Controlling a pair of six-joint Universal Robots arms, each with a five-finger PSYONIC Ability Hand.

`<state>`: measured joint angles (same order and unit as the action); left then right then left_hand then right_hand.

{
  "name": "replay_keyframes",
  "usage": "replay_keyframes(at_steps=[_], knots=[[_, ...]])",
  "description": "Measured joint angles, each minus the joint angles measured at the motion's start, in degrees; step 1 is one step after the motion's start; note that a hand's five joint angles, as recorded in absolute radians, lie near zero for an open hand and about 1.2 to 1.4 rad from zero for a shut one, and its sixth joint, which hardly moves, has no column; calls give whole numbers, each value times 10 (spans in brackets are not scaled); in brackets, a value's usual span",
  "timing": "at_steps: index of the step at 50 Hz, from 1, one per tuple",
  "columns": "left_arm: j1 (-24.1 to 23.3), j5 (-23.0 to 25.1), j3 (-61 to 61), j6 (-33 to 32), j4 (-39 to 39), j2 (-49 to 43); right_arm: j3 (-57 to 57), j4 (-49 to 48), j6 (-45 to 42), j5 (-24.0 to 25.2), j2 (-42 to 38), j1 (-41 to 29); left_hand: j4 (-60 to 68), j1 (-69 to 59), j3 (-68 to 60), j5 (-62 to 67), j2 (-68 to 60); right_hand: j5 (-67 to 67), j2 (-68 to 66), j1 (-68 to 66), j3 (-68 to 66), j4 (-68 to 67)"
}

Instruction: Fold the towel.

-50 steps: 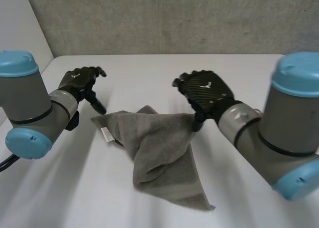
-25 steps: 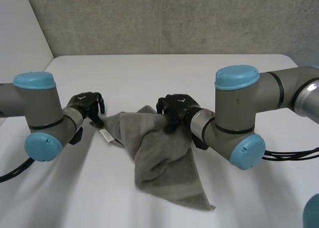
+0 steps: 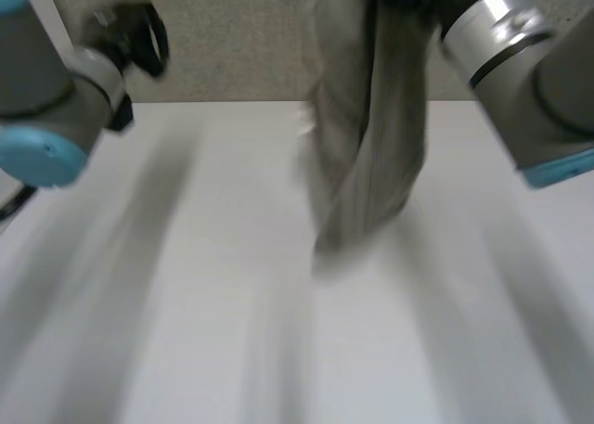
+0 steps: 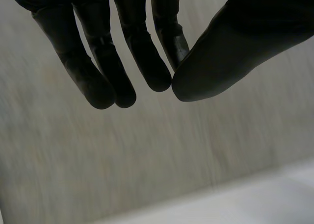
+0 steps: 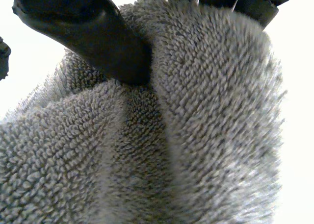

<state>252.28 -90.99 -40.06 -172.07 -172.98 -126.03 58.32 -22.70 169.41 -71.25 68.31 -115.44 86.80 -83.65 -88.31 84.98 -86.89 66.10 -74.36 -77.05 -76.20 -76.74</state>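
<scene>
The grey towel [image 3: 367, 136] hangs in a long bunched drape above the middle of the tabletop [image 3: 186, 331], toward its far edge. Whether its lower end touches the surface cannot be told. It is held up by one gathered part, probably so that its weight pulls the crumpled cloth straight and an edge or corner comes free for the fold. The right hand [image 5: 98, 37] grasps it at the top: in the right wrist view the thumb digs into the pile and the fingers curl over the bunch from the other side. The right arm [image 3: 520, 71] is raised high over the far right of the tabletop. The left hand [image 4: 122, 47] is up over the far left corner, well apart from the cloth, its fingers relaxed and empty, with the thumb near their tips.
</scene>
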Motion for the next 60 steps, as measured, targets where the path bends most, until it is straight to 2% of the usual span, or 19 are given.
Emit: replay_keyframes(at_steps=[5,11,15,20,24,28,29,30,31,32,35,39,45,50,56,60], knots=[[3,-18,36,67,2,41,16,-47,94,71,31,36,0,0,0,0,0,3,0,-2,-2,0],[-2,-12,-12,83,5,58,39,39,189,154,33,53,0,0,-1,0,0,5,0,-2,-5,0],[-9,0,-79,72,0,59,67,107,196,199,30,48,0,0,-1,0,0,5,-1,-3,-5,0],[-16,15,-156,47,-21,54,93,163,173,220,28,35,-29,7,42,-12,31,5,-1,-3,-5,0],[-20,22,-210,23,-48,50,101,203,154,216,23,20,-148,113,156,-122,145,5,-1,-3,-5,0],[-20,24,-240,11,-66,51,105,230,144,207,9,-1,-176,145,185,-158,178,5,-1,-3,-5,0],[-20,24,-247,9,-70,51,106,239,140,205,1,-12,-185,155,196,-168,189,-41,52,51,47,54],[-20,24,-254,7,-73,53,107,251,135,203,-10,-25,-199,169,209,-182,202,-157,171,167,150,157],[-19,24,-256,7,-74,53,108,257,131,202,-15,-33,-203,173,214,-186,206,-228,229,237,219,225],[-19,24,-261,7,-75,55,108,269,123,200,-25,-47,-208,179,221,-194,213,-350,360,356,346,352],[-18,24,-270,7,-76,57,110,291,100,195,-43,-72,-227,195,240,-209,230,-534,507,527,519,520],[-16,24,-284,7,-73,67,106,309,73,168,-51,-88,-245,214,260,-228,248,-578,515,557,547,562],[-13,27,-326,7,-69,100,92,315,51,70,-36,-81,-274,245,291,-259,278,-645,592,630,617,617],[-15,40,-367,6,-68,129,82,309,47,13,-23,-49,-291,262,309,-276,295,-649,598,638,623,618],[-24,58,-431,5,-67,166,78,306,31,14,-29,-11,-325,295,344,-310,330,-649,598,638,623,618],[-41,63,-476,5,-67,191,77,305,-15,26,-44,1,-369,337,387,-353,371,-649,598,638,623,618]])
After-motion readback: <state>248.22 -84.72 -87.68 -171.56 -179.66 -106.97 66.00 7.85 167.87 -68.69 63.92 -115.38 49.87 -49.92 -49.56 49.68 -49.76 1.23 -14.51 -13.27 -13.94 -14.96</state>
